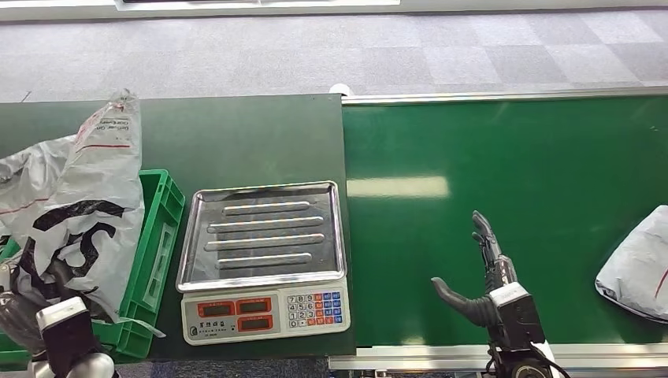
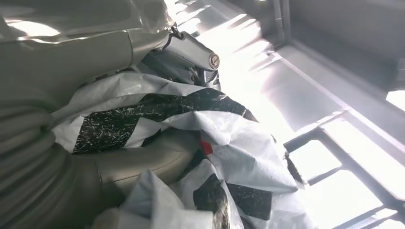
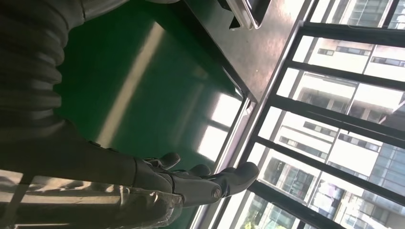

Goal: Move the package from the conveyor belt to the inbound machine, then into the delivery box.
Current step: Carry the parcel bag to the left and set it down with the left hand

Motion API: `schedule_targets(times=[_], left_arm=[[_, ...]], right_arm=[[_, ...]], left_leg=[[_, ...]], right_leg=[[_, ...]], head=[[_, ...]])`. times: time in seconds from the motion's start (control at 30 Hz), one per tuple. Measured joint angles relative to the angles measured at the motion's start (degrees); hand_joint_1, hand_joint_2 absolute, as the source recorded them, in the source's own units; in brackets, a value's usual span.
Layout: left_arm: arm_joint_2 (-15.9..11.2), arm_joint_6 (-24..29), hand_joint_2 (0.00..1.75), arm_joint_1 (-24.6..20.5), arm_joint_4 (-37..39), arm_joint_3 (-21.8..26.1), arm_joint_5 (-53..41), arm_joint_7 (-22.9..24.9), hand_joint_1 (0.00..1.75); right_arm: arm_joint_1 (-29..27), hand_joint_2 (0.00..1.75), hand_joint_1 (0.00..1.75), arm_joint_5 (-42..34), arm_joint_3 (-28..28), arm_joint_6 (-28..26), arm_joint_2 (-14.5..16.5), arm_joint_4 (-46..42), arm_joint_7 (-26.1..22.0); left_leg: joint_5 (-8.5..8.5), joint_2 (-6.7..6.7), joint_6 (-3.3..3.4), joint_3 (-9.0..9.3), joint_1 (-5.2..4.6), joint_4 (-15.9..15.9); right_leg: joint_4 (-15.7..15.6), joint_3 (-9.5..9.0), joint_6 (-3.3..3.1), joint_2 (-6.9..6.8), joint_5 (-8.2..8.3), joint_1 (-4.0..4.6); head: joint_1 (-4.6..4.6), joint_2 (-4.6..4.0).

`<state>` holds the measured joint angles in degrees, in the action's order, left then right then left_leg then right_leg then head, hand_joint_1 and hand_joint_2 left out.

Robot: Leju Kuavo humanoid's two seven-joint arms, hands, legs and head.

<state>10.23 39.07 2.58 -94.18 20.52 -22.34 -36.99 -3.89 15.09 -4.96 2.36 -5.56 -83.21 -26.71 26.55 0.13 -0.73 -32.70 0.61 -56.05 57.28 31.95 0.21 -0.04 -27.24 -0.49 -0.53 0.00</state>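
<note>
We'd say the trick now is letting the grey package (image 1: 75, 197) slide fully into the green delivery box (image 1: 161, 236) at 9 o'clock before letting go. Our left hand (image 1: 24, 311) grips that bag. Our right hand (image 1: 480, 276) hovers spread and empty over the conveyor belt (image 1: 504, 181); another package (image 1: 638, 268) waits at 3 o'clock.
</note>
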Motion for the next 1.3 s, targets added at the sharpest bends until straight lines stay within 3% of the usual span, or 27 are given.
schedule_targets(times=[0.23, 0.73, 0.77, 0.8, 0.9, 0.93, 1.3], left_arm=[[-0.5, 0.0, 1.75, -1.4, 6.2, 3.2, 1.3, -0.6, 1.71], [-0.8, 0.0, 1.75, -2.7, 10.0, 6.1, 1.4, 0.1, 1.69], [-0.8, 0.0, 1.75, -2.8, 10.3, 6.5, 1.5, -0.1, 1.62], [-0.8, 0.0, 1.75, -3.0, 10.5, 6.9, 1.7, -0.2, 1.32], [-0.9, 0.0, 1.75, -3.4, 11.2, 8.0, 1.9, -0.6, 0.12], [-0.9, 0.0, 1.75, -3.5, 11.3, 8.3, 1.9, -0.6, 0.00], [-0.5, 0.0, 1.75, -5.4, 12.4, 14.3, -0.9, -2.8, 0.00]], right_arm=[[-0.3, 1.75, 0.00, 0.1, 0.0, 0.0, 0.1, -0.2, 0.0], [-0.4, 1.75, 0.00, 0.1, 0.0, 0.0, 0.2, -0.3, 0.0], [-0.4, 1.75, 0.00, 0.1, 0.0, 0.0, 0.2, -0.3, 0.0], [-0.4, 1.75, 0.00, 0.1, 0.0, 0.0, 0.2, -0.4, 0.0], [-0.4, 1.75, 0.00, 0.2, 0.0, 0.0, 0.2, -0.4, 0.0], [-0.5, 1.75, 0.00, 0.2, 0.1, 0.0, 0.2, -0.5, 0.1], [-1.3, 1.75, 0.00, 0.5, 0.1, 0.0, 0.3, -1.5, 0.2]], left_leg=[[0.00, -0.02, 0.00, -0.03, -0.01, 0.0], [0.00, -0.02, 0.00, -0.02, 0.00, 0.0], [0.00, -0.02, 0.00, -0.02, 0.00, 0.0], [0.00, -0.02, 0.00, -0.02, 0.00, 0.0], [0.00, -0.02, 0.00, -0.02, 0.00, 0.0], [0.00, -0.03, 0.00, -0.02, 0.00, 0.0], [-0.01, -0.03, -0.01, 0.00, 0.00, 0.0]], right_leg=[[0.0, 0.01, 0.00, 0.01, 0.00, -0.01], [0.0, 0.01, 0.00, 0.01, 0.00, 0.00], [0.0, 0.01, 0.00, 0.01, 0.00, 0.00], [0.0, 0.01, 0.00, 0.01, 0.00, 0.00], [0.0, 0.01, 0.00, 0.01, 0.00, 0.00], [0.0, 0.01, 0.00, 0.01, 0.00, 0.00], [0.0, -0.01, 0.00, 0.00, 0.00, 0.00]], head=[[0.02, 0.00], [0.01, 0.00], [0.01, 0.00], [0.01, 0.00], [0.01, 0.00], [0.01, 0.00], [0.01, 0.00]])
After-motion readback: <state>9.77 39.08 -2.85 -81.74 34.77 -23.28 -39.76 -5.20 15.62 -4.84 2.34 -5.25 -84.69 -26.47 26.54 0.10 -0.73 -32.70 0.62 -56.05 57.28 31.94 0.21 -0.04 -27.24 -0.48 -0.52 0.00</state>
